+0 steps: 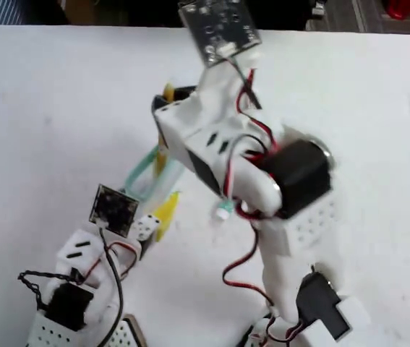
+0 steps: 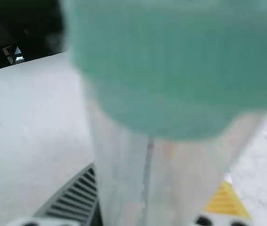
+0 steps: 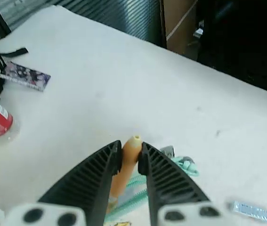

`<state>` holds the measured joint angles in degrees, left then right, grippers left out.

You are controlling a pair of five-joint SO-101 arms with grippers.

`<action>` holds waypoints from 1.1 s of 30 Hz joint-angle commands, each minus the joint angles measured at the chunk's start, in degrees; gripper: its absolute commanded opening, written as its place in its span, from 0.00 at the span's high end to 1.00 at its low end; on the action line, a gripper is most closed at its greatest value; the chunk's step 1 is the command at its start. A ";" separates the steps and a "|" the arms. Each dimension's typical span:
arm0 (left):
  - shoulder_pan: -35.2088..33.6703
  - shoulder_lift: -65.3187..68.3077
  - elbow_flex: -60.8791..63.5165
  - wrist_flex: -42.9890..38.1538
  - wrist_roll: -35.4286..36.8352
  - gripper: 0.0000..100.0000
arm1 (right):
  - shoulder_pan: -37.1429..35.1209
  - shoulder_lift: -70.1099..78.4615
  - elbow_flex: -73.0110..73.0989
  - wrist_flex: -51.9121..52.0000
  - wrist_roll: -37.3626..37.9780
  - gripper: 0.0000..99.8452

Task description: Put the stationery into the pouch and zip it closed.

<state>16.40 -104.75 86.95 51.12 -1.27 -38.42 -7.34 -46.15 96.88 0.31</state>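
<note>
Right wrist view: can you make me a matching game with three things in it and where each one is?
Things
1. orange stick of stationery
2. clear plastic pouch with a teal zip edge
3. small purple printed booklet

Places
A. flat on the white table, far from the arm
B. just under the right gripper
C. pinched in the right gripper

Pairs: 1-C, 2-B, 3-A

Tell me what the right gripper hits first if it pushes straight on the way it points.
Probably the white table: the right gripper pinches an orange stick whose tip leads, with the pouch's teal zip just beside. Depth is unclear.
</note>
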 commanded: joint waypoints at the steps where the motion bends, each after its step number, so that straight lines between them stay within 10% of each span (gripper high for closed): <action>1: -0.75 -0.04 -0.97 0.09 0.00 0.77 | 0.31 -1.36 6.07 1.19 4.57 0.98; 16: -0.84 -0.04 -0.97 0.09 0.00 0.77 | 0.31 -1.71 10.64 0.04 5.71 0.98; 24: -0.66 -0.04 -0.97 0.09 0.00 0.77 | 0.40 -1.80 10.99 0.40 5.71 0.67; 33: -0.84 -0.04 -0.97 0.09 0.00 0.77 | 0.66 -2.68 6.59 0.31 5.80 0.76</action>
<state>15.96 -104.75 86.95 51.12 -1.27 -38.33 -7.43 -35.78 96.88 5.23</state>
